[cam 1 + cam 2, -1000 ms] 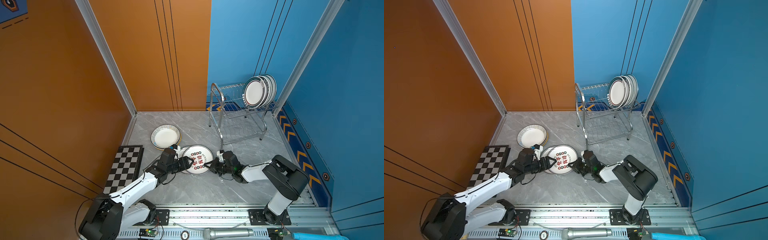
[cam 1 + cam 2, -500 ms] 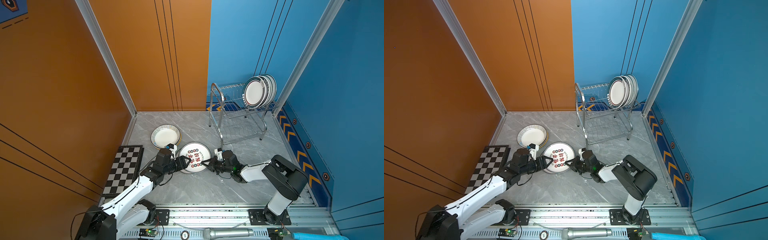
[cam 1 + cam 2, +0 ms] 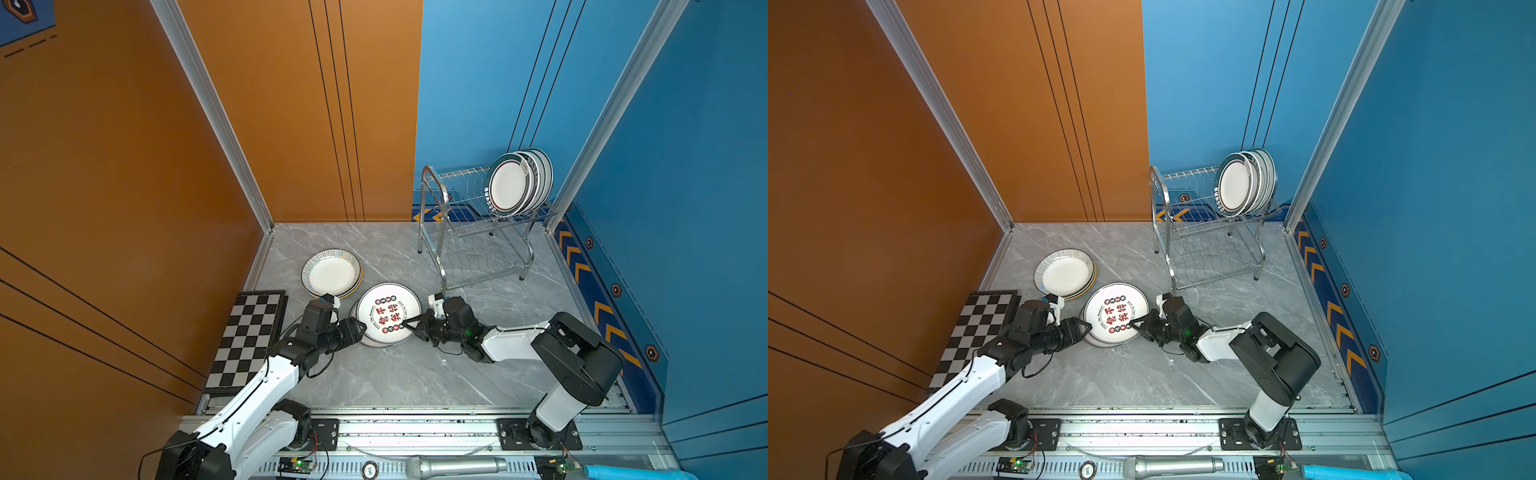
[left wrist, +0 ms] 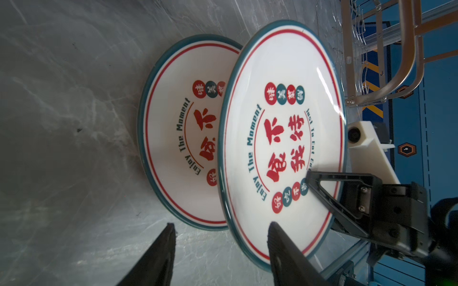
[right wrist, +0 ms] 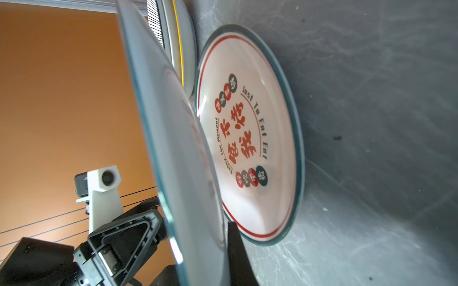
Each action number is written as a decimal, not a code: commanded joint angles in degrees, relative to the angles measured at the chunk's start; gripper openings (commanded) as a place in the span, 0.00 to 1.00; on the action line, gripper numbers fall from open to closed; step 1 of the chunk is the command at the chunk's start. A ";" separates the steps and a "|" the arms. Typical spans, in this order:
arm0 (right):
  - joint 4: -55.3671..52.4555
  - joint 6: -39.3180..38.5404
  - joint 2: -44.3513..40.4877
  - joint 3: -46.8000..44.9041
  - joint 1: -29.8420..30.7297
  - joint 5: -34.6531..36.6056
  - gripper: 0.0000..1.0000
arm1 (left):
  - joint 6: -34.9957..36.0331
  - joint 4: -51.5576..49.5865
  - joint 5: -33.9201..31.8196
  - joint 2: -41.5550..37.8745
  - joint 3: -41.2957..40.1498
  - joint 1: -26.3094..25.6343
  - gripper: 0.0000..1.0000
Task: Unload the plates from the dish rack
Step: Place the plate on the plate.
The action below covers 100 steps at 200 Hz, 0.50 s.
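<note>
Two arms, lower half of both top views. Left arm (image 3: pixel 249 395) and right arm (image 3: pixel 511 343): glossy white shells, black joint housings. Right carries a bulky black elbow block (image 3: pixel 577 361) and a green light (image 3: pixel 468 332) near the wrist. Thin black cable (image 3: pixel 320 368) loops under the left wrist. White camera bracket (image 4: pixel 366 143) with round lens. Left gripper (image 3: pixel 360 328) and right gripper (image 3: pixel 407 326): black open-frame triangular fingers (image 4: pixel 334 195), small silver screws (image 4: pixel 363 189). Black base plate (image 3: pixel 515 432), bolted, bottom edge.
</note>
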 commanded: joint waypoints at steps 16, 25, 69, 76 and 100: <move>2.93 -0.55 0.57 2.48 0.96 -0.03 0.00 | 0.04 6.78 3.21 2.82 0.30 0.75 0.54; 4.13 0.07 1.43 2.64 1.25 -0.17 0.00 | 0.13 7.00 3.16 3.35 0.50 0.81 0.52; 7.07 1.42 4.24 3.71 2.21 -0.89 0.00 | -0.26 9.05 4.33 4.36 0.45 1.68 0.42; 8.01 1.75 4.57 3.63 2.16 -1.07 0.00 | -0.35 9.42 4.58 4.45 0.38 1.76 0.39; 9.31 2.07 5.30 3.78 2.33 -1.57 0.00 | -0.59 10.55 5.23 4.87 0.00 1.92 0.30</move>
